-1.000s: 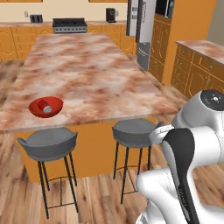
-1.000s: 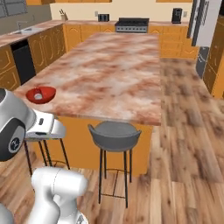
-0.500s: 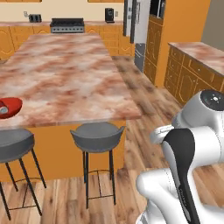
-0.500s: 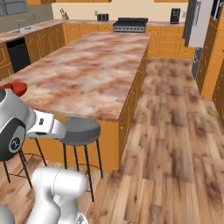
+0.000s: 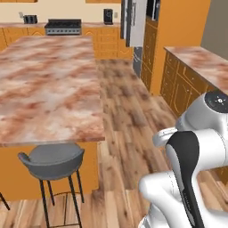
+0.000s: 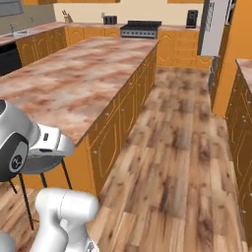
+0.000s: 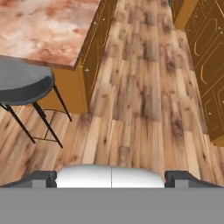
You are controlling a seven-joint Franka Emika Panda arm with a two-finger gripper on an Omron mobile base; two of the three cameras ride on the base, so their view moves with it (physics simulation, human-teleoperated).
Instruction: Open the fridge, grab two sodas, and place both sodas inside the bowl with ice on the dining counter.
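Note:
The tall grey fridge [image 5: 135, 23] stands at the far end of the room with its doors open, and it also appears as the fridge [image 6: 213, 27] at the top right of the right base view. The dining counter [image 5: 49, 89] with its pinkish marbled top stretches along my left, seen again as the dining counter [image 6: 74, 83] and as a corner of the dining counter [image 7: 43, 30]. My gripper [image 7: 111, 179] is open and empty, hanging over the wooden floor with its fingertips [image 7: 43, 178] wide apart. The bowl and the sodas are out of view.
A grey stool [image 5: 52, 161] stands at the counter's near end, also the stool [image 7: 22, 83]. Orange cabinets with a marbled top [image 5: 196, 67] line the right side. A stove [image 6: 141, 28] sits at the back wall. A wooden floor aisle [image 6: 182, 147] runs toward the fridge.
The whole picture has shifted left as the base moved right along the counter. The red bowl has slid out of view, and the fridge and the floor aisle now sit nearer the middle.

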